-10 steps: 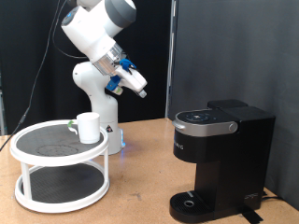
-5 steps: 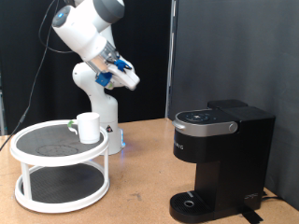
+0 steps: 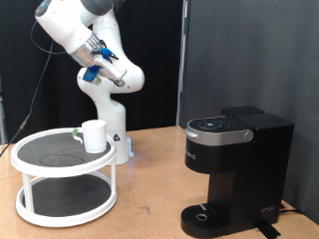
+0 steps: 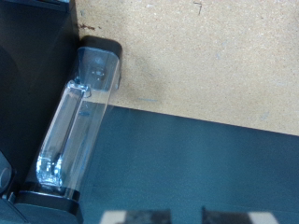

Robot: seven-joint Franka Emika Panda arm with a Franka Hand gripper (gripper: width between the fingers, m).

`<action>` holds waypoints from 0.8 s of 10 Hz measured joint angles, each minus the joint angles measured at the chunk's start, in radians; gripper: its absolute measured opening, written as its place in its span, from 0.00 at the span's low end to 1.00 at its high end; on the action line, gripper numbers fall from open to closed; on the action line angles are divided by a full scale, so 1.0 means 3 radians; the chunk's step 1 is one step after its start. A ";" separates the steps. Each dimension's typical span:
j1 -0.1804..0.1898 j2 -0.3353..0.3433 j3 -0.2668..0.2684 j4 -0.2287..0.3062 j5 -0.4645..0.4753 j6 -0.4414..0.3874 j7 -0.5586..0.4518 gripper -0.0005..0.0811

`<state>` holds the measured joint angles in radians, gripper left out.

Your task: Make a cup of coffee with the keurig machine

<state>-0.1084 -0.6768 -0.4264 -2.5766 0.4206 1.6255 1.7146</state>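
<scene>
The white cup (image 3: pixel 94 134) stands upright on the top shelf of a round white two-tier stand (image 3: pixel 40 162) at the exterior view's left. The black keurig machine (image 3: pixel 235 169) sits at the right with its lid down. My gripper (image 3: pixel 103 66) hangs high at the upper left, well above the cup and far from the machine, with nothing in it. In the wrist view only the fingertips (image 4: pixel 154 217) show at the frame's edge, closed together. That view also looks down on the machine's clear water tank (image 4: pixel 79 117).
The robot's white base (image 3: pixel 108 119) stands just behind the stand. A wooden table (image 3: pixel 150 194) carries everything, and black curtains hang behind. The drip base (image 3: pixel 204 216) under the machine's spout holds nothing.
The arm has swung up and towards the exterior view's left, carrying the gripper from near the middle to above the stand. Cup and machine have not moved.
</scene>
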 joint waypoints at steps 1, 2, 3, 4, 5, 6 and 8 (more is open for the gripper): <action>-0.0010 -0.0006 0.0004 -0.0018 0.0000 0.0081 0.0017 0.01; -0.0057 -0.0044 0.0012 -0.0086 0.0014 0.0283 0.0052 0.01; -0.0152 -0.0127 0.0009 -0.0174 0.0018 0.0401 0.0097 0.01; -0.0268 -0.0222 -0.0025 -0.0236 0.0018 0.0406 0.0117 0.01; -0.0368 -0.0296 -0.0095 -0.0258 0.0002 0.0324 0.0118 0.01; -0.0458 -0.0336 -0.0171 -0.0251 -0.0073 0.0210 0.0116 0.01; -0.0640 -0.0356 -0.0289 -0.0232 -0.0332 0.0053 0.0115 0.01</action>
<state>-0.3005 -0.7835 -0.5130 -2.6462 0.3210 1.6416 1.7490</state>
